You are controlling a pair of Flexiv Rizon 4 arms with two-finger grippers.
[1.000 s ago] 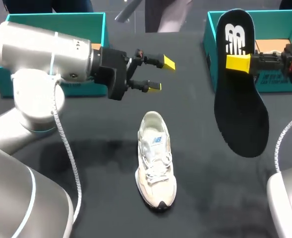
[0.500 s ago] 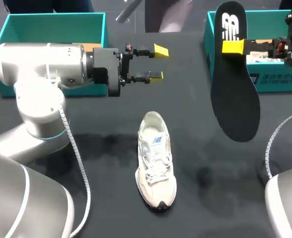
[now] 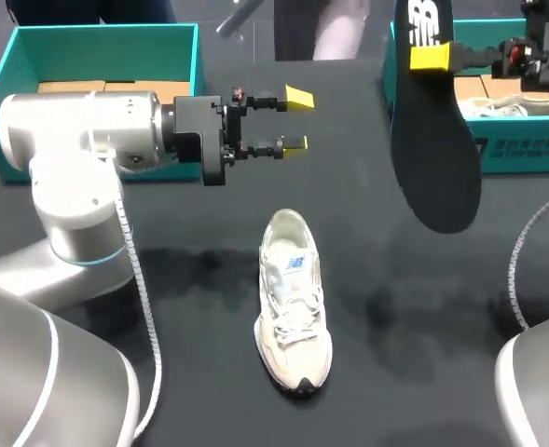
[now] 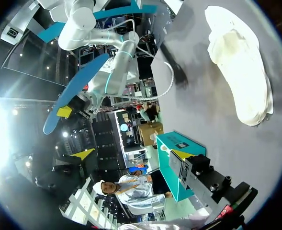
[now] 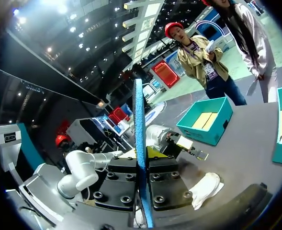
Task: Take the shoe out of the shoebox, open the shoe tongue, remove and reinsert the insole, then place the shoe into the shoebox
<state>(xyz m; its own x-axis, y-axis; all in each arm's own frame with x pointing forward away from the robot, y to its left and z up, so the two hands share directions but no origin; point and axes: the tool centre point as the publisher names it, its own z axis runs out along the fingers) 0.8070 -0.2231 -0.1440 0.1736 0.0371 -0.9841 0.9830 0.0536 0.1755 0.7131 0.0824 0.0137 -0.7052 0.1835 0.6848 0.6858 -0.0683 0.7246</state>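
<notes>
Two arms, 2 shoes. Your left fingers (image 3: 295, 143) are spread wide w/ nothing in them, up above the tabletop (image 3: 190, 279). Mid-tabletop, the white shoe (image 3: 293, 303) lies flat, toe toward you. To the right, the black insole (image 3: 437, 158) hangs in the air, pinched near its narrow end by your right fingers (image 3: 430, 58). It's prob. light & bendy, so hold that narrow end firm & feed the wide end in 1st.
</notes>
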